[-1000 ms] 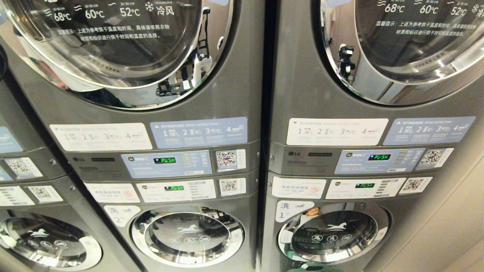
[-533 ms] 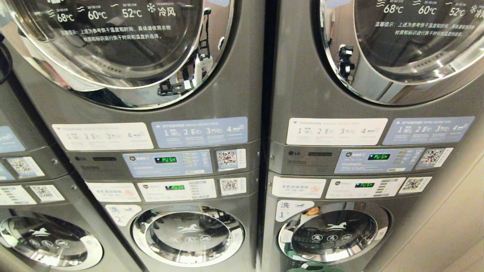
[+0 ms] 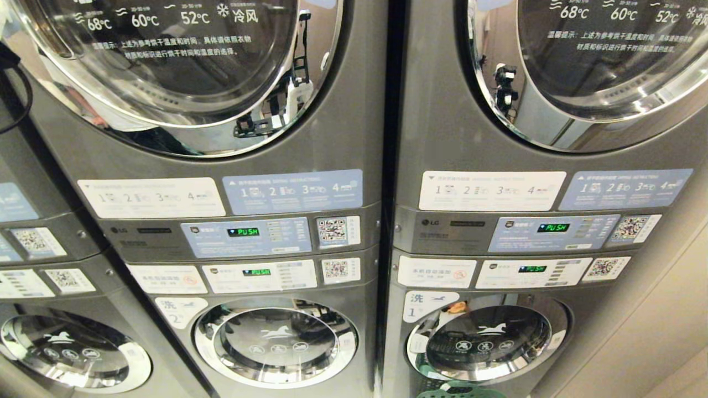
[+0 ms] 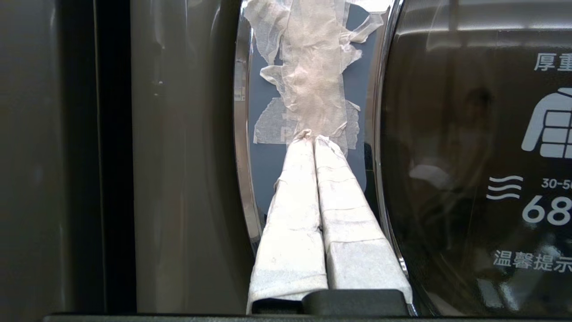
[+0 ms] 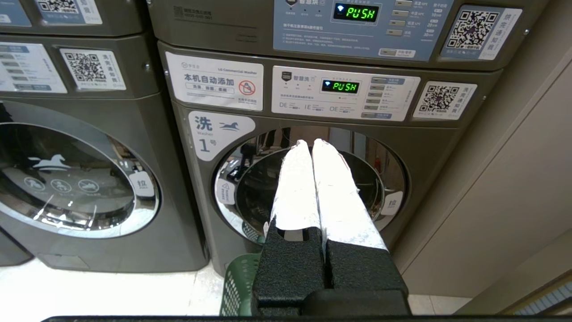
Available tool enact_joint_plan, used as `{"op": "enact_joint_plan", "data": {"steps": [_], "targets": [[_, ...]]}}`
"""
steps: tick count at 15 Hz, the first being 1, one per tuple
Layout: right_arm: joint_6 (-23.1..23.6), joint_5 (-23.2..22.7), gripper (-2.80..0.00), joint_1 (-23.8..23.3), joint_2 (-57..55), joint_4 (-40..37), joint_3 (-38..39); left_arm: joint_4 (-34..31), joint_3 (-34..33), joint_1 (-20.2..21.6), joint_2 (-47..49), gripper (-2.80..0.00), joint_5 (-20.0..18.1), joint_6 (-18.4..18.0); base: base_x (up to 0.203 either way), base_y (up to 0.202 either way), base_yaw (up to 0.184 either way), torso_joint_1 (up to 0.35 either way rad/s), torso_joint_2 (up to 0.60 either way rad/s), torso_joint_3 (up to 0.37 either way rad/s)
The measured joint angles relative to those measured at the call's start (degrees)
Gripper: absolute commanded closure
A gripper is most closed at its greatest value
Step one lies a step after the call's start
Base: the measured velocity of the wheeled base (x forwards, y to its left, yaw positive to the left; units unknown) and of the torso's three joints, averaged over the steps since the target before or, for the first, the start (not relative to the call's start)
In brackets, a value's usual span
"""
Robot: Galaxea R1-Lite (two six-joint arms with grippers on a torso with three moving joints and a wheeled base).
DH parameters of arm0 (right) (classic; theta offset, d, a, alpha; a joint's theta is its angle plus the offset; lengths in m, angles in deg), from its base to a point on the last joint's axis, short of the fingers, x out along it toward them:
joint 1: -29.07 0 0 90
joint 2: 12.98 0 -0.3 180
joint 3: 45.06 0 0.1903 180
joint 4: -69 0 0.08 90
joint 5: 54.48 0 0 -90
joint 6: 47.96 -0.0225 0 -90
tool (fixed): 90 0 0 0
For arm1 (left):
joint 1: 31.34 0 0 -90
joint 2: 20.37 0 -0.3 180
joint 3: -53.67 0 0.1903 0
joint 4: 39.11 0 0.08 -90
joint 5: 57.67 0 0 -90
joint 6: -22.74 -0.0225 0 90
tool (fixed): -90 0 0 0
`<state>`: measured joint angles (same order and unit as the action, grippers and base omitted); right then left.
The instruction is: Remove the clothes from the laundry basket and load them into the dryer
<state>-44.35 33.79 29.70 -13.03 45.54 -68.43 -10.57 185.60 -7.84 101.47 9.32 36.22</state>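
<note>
Not much has changed in the last second, honestly. Your head view has drifted a hair, so the whole wall of machines sits slightly shifted, but that's the camera and not the machines. The one real difference is a thin black cable loop (image 3: 15,94) that has crept in at the far left edge. I read that as your left arm closing in on the upper dryer on the left.

In the left wrist view, your left gripper (image 4: 312,136) has its white-taped fingers (image 4: 295,214) pressed flat together with nothing between them. The tips are right at the wad of crinkled translucent tape (image 4: 313,76) stuck on the chrome-rimmed round dryer door (image 4: 447,156), touching it or just shy of it; I can't tell which. My guess is that tape marks the handle spot, so you're lining up to open the door. It's closed, so loading hasn't begun.

Your right gripper (image 5: 311,142) is clenched too and holds nothing. It hangs parked in front of the lower grey washer marked number 1 (image 5: 304,112) on the right.

The green perforated plastic laundry basket (image 5: 239,286) sits on the pale floor, right in front of that washer and just under the right gripper. I can't see any clothes in it from here, only the rim and side wall.
</note>
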Motion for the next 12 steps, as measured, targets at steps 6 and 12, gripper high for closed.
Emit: {"op": "enact_joint_plan", "data": {"steps": [6,12], "targets": [[0.02,-0.05,0.00,0.02,-0.11,-0.36,-0.05,0.49,-1.21,0.87,-12.77,0.00,5.40,-0.02,0.000,0.000,0.000,-0.002,0.02,0.007],[0.05,-0.06,0.00,0.02,-0.13,-0.45,-0.02,-2.77,-10.64,0.40,-29.46,0.00,6.36,-0.05,0.000,0.000,0.000,0.000,0.00,0.000]]}}
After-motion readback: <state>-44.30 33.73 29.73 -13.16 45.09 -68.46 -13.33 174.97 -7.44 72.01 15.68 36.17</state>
